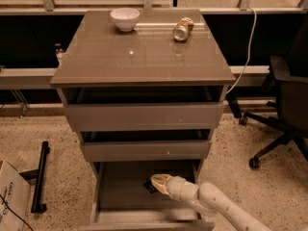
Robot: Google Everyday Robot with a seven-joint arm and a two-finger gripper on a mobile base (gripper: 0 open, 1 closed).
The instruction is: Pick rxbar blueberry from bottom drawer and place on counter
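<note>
Camera view: gripper (158, 181) inside bottom drawer (120, 189), at rxbar blueberry (149, 187); jaws shut on it. Risk: flat bar slipping free.

Speckled terrazzo floor (250, 196), black office chair (288, 95) at right, cardboard box (9, 196) at left, window ledge (38, 12) behind

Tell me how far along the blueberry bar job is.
Done: the wide grey bottom drawer stands open. In hand: the cream gripper is inside it, holding the small dark-wrapped bar, raised off the drawer floor. Left: lifting the bar out and setting it on the glossy grey-brown counter, which holds a white bowl and a gold can.
</note>
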